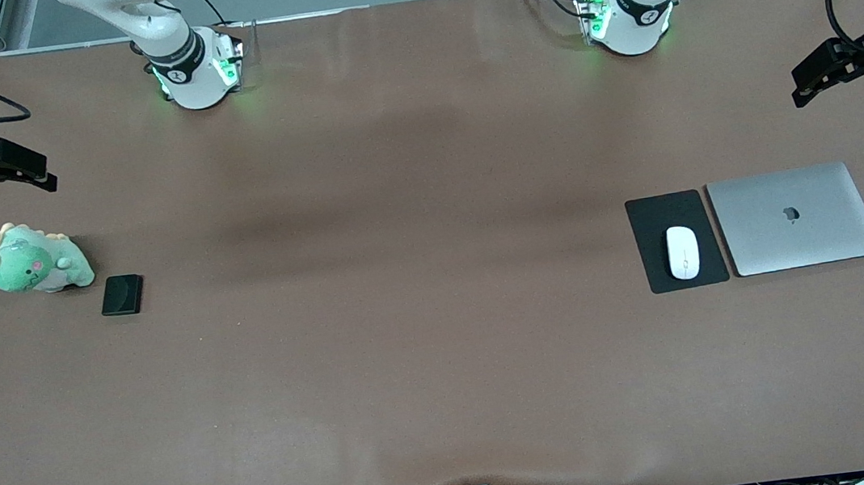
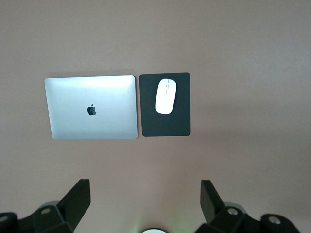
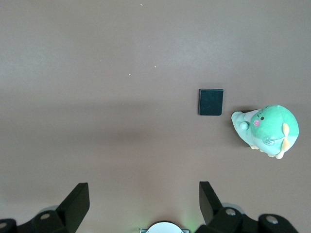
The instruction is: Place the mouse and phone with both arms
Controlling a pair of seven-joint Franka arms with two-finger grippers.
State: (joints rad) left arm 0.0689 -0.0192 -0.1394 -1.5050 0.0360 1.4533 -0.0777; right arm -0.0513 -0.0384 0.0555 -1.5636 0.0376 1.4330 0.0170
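The white mouse (image 1: pixel 683 251) lies on a black mouse pad (image 1: pixel 654 250) toward the left arm's end of the table. The black phone (image 1: pixel 121 295) lies flat on the table toward the right arm's end, beside a green plush dinosaur (image 1: pixel 34 259). My left gripper (image 1: pixel 801 87) hangs open and empty, high over the table's end by the laptop. My right gripper (image 1: pixel 42 174) hangs open and empty, high over the table's end by the dinosaur. The left wrist view shows the mouse (image 2: pixel 165 95) well clear of its open gripper (image 2: pixel 146 194). The right wrist view shows the phone (image 3: pixel 211 101) well clear of its open gripper (image 3: pixel 144 194).
A closed silver laptop (image 1: pixel 795 217) lies beside the mouse pad, toward the table's end; it also shows in the left wrist view (image 2: pixel 91 107). The dinosaur also shows in the right wrist view (image 3: pixel 266 130). Brown tabletop (image 1: pixel 420 276) stretches between the two groups.
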